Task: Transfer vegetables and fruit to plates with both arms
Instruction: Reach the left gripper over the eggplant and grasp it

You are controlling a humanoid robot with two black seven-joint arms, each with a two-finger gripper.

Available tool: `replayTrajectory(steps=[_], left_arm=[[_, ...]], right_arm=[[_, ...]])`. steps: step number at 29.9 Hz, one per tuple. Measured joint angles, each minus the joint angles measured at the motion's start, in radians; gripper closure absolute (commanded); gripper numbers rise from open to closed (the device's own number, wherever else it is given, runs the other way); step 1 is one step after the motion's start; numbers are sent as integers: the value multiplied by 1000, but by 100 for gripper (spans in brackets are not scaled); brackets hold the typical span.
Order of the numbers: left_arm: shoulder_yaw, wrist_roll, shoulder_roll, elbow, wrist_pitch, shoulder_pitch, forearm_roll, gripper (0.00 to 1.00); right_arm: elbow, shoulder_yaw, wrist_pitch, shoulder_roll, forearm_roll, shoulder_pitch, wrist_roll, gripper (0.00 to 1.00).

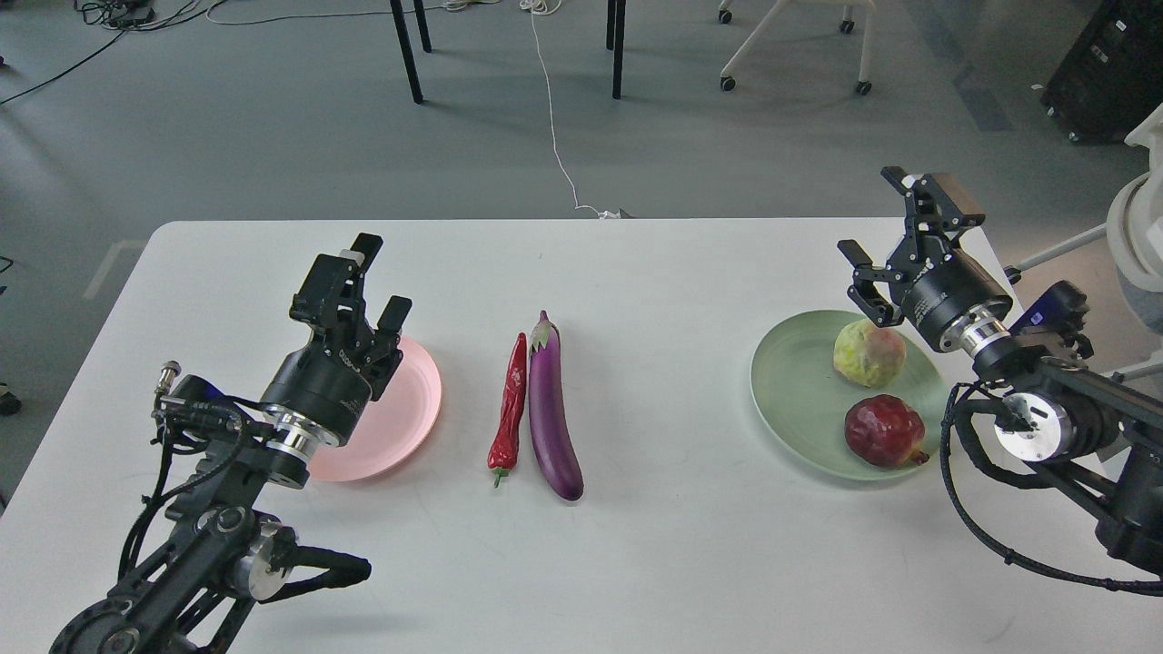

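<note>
The purple eggplant [552, 409] and the red chili pepper [509, 406] lie side by side on the white table [654, 536], between the two plates. The pale pink plate [400, 413] is at the left and holds nothing that I can see. My left gripper [363, 282] is open and empty above its far edge. The pale green plate [800, 391] at the right holds the yellow-green fruit [869, 353] and the dark red fruit [884, 431]. My right gripper [895, 222] is open and empty, raised behind the green plate.
Chair and table legs [618, 54] and a white cable [554, 118] are on the grey floor beyond the table's far edge. My left arm [209, 509] covers the near left of the table, my right arm [1054, 427] the right edge.
</note>
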Motion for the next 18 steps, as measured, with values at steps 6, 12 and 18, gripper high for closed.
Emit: replayTrajectory(steps=[6, 12, 18], left_arm=[[278, 16, 180, 6, -9, -214, 415, 1], [555, 176, 269, 54, -114, -563, 520, 1], [743, 466, 248, 43, -328, -764, 526, 1]], right_arm=[[-19, 38, 32, 3, 23, -56, 0, 2], [-18, 35, 33, -6, 23, -60, 0, 1], [-14, 33, 27, -12, 22, -62, 0, 1]])
